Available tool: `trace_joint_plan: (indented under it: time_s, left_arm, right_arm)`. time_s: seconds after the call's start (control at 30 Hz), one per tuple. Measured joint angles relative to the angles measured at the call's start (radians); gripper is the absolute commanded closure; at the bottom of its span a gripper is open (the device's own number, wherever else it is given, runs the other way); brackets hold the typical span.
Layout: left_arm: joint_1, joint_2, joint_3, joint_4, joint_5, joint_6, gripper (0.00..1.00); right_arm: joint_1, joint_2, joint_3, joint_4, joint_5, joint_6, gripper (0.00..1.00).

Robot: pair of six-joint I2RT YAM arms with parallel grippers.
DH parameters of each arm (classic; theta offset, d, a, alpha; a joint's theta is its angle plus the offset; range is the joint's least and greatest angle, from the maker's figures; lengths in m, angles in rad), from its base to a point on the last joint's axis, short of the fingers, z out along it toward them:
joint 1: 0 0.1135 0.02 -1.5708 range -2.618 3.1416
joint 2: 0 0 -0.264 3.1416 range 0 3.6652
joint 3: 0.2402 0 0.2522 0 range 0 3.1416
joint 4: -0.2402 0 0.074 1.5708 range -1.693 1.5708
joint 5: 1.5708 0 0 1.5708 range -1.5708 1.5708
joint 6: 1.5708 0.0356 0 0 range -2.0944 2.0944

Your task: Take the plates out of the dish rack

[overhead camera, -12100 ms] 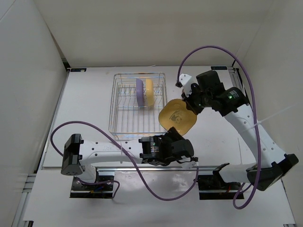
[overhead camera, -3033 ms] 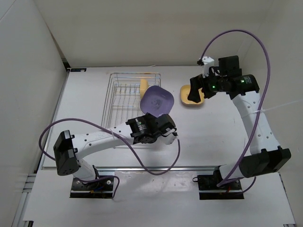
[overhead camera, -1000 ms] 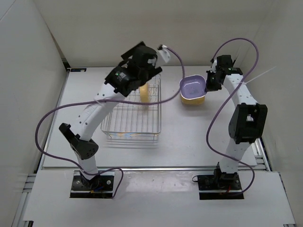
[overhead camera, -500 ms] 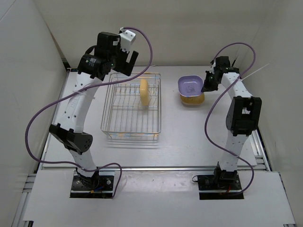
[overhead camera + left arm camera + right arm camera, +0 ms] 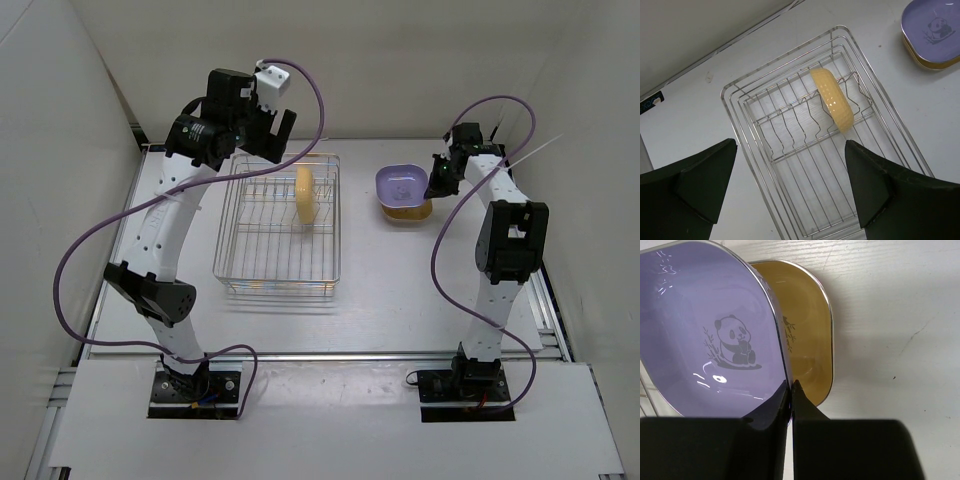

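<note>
Top view: left gripper [image 5: 262, 135] spread wide, empty, over dish rack [image 5: 270, 255] holding upright yellow plate [image 5: 306, 195] | left wrist: yellow plate on edge between divider wires | right wrist: right gripper [image 5: 790, 384] pinched on purple plate [image 5: 715, 315] rim, over mustard plate [image 5: 807, 340]

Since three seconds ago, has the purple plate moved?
Yes. The purple plate went right, away from the dish rack, and now sits on the yellow plate outside it, rim pinched by the right gripper.

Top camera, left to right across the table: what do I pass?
dish rack → yellow plate standing on edge inside it → purple plate → right gripper, pinching that plate's rim
</note>
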Motion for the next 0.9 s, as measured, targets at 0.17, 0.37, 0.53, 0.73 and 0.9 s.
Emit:
trace_joint_plan:
  time_s: [0.17,0.37,0.53,0.73,0.9]
  left_arm:
    - [0.000,0.000,0.000,0.000,0.012,0.000,0.00]
    - [0.000,0.000,0.000,-0.005,0.017,0.000,0.00]
    - [0.000,-0.005,-0.005,-0.005,0.017,0.000,0.00]
    - [0.000,-0.011,-0.019,-0.005,0.018,0.000,0.00]
    - [0.002,-0.012,-0.053,-0.003,0.028,-0.003,0.00]
  right_arm:
    - [0.000,0.000,0.000,0.005,0.015,-0.001,0.93]
    - [-0.003,0.000,0.000,0.006,0.025,-0.002,0.87]
    - [-0.003,0.000,0.000,0.006,0.031,-0.005,0.79]
    - [-0.003,0.000,0.000,0.006,0.033,-0.012,0.63]
    - [-0.004,-0.004,0.000,0.005,0.030,-0.016,0.33]
